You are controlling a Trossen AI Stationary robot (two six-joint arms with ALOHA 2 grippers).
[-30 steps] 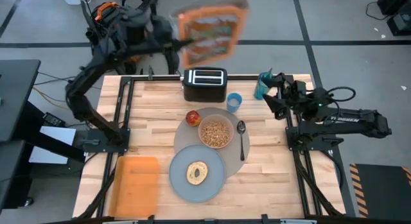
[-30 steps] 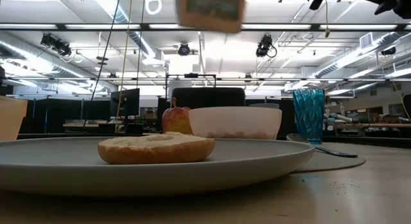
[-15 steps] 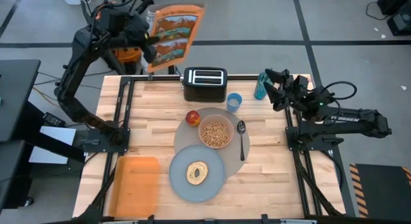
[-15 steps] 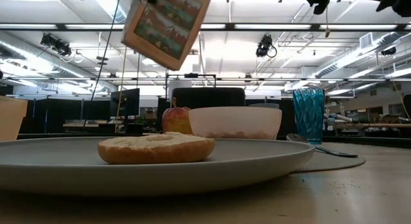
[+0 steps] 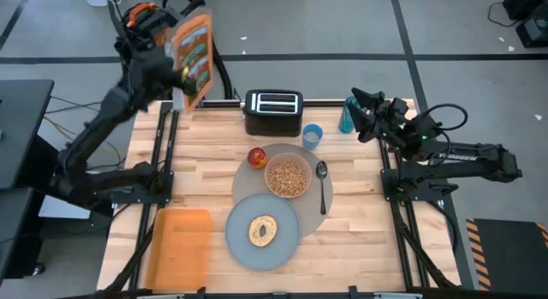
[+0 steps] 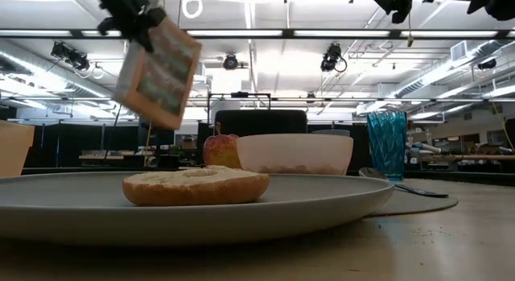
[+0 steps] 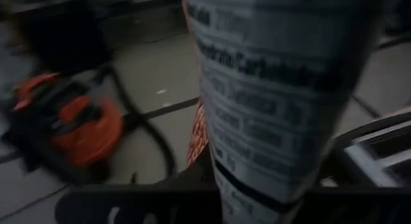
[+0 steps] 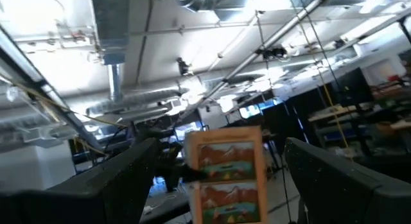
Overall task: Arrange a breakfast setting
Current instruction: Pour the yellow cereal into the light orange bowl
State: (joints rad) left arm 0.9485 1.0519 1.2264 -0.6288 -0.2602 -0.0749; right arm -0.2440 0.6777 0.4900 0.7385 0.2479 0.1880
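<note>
My left gripper is shut on an orange cereal box, high above the table's far left corner; the box also shows in the low view. On the taupe mat stand the pink bowl filled with cereal, the dark spoon and the red apple. The grey plate carries the bagel. The small blue cup stands beside the toaster. My right gripper is open and empty above the far right corner. My left gripper holds the cereal box at its upper end, its fingers shut on a thin edge of the box. The box hangs tilted below the gripper, lifted clear of the table.
A black toaster stands at the far edge, a teal tumbler at the far right next to my right gripper, and an orange board at the near left. Black frame rails run along both sides of the table.
My left gripper has carried the cereal box from above the toaster toward the table's left edge and down. The box has turned from showing its broad face upward to nearly edge-on, hanging below the gripper.
</note>
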